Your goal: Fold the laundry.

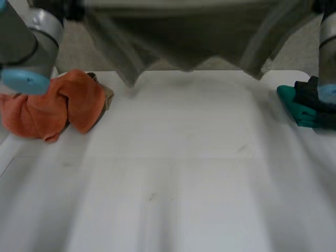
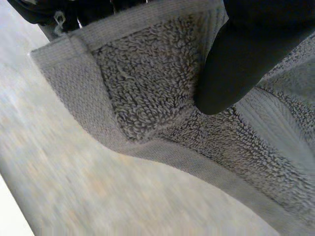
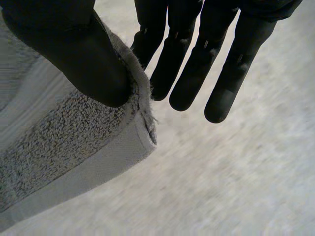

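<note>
Grey towel (image 1: 184, 37) hangs spread above the far edge of the table (image 1: 173, 173), off the surface. Left hand (image 2: 236, 64) pinches the towel's hemmed edge near one corner, thumb on the pile. Right hand (image 3: 74, 54) pinches the other corner under its thumb, remaining fingers straight. Crumpled orange cloth (image 1: 52, 107) lies at the left edge, teal and dark cloths (image 1: 307, 105) at the right; the middle of the table is open.
</note>
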